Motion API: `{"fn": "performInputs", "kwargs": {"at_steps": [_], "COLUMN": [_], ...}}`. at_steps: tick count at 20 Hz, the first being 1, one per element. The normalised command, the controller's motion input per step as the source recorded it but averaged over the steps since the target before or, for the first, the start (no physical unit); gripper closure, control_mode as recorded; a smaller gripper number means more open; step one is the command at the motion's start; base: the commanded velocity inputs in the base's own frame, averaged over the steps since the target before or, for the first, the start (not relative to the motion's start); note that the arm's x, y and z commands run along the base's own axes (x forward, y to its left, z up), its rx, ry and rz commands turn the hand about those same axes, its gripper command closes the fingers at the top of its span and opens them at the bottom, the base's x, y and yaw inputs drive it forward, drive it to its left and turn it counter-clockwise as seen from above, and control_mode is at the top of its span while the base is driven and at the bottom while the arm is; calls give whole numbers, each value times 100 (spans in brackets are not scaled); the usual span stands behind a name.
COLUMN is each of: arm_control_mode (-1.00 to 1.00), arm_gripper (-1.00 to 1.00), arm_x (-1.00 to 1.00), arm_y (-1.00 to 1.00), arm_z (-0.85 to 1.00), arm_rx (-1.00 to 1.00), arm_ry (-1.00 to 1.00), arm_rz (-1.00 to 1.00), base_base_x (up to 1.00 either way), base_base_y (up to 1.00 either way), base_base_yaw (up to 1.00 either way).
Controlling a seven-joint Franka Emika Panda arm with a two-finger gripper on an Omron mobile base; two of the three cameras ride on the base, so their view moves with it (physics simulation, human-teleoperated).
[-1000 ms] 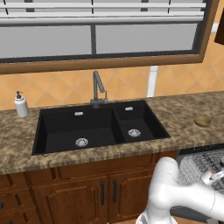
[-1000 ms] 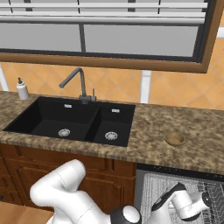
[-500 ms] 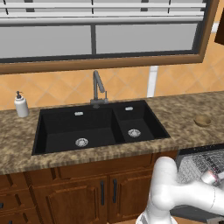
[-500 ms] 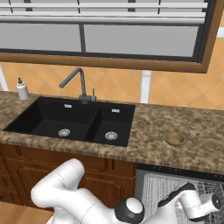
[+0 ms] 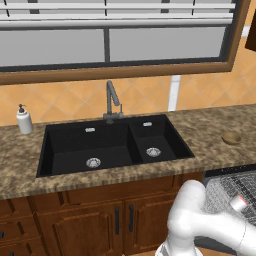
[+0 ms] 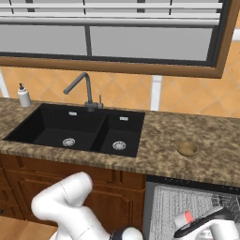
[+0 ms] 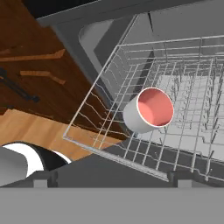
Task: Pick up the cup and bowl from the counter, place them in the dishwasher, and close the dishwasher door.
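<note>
The cup (image 7: 148, 110), whitish outside and red-pink inside, lies on its side in the grey wire rack (image 7: 183, 83) of the dishwasher, with its mouth towards the hand camera. My gripper (image 7: 113, 177) hangs open above it and touches nothing. The cup (image 6: 183, 219) also lies beside my hand (image 6: 201, 223) low over the rack (image 6: 187, 199), and it peeks past my arm (image 5: 238, 202). On the counter (image 6: 164, 136) right of the sink rests the tan bowl (image 6: 187, 148) (image 5: 231, 137). The dishwasher door (image 7: 131, 164) is folded down under the rack.
A black double sink (image 5: 100, 145) with a faucet (image 5: 112, 102) is set in the granite. A white soap bottle (image 5: 23, 120) stands at the counter's far left. Wooden cabinet doors (image 5: 100, 225) run below the sink, left of the dishwasher.
My hand has drawn back a little to the right over the rack. The cup now shows apart from the fingers. The bowl has not moved.
</note>
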Motion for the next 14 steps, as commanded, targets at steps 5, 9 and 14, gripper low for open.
{"fn": "performInputs", "kwargs": {"at_steps": [5, 9, 14], "arm_control_mode": [-100, -100, -100], "arm_gripper": [-100, -100, -100], "arm_x": [-43, -21, -4], "arm_y": [51, 51, 65], "arm_z": [100, 100, 100], "arm_rx": [-6, -9, -18], "arm_ry": [1, 0, 9], "arm_rz": [-3, 0, 0], "base_base_x": [0, 0, 0], "base_base_y": [0, 0, 0], "base_base_yaw": [0, 0, 0]}}
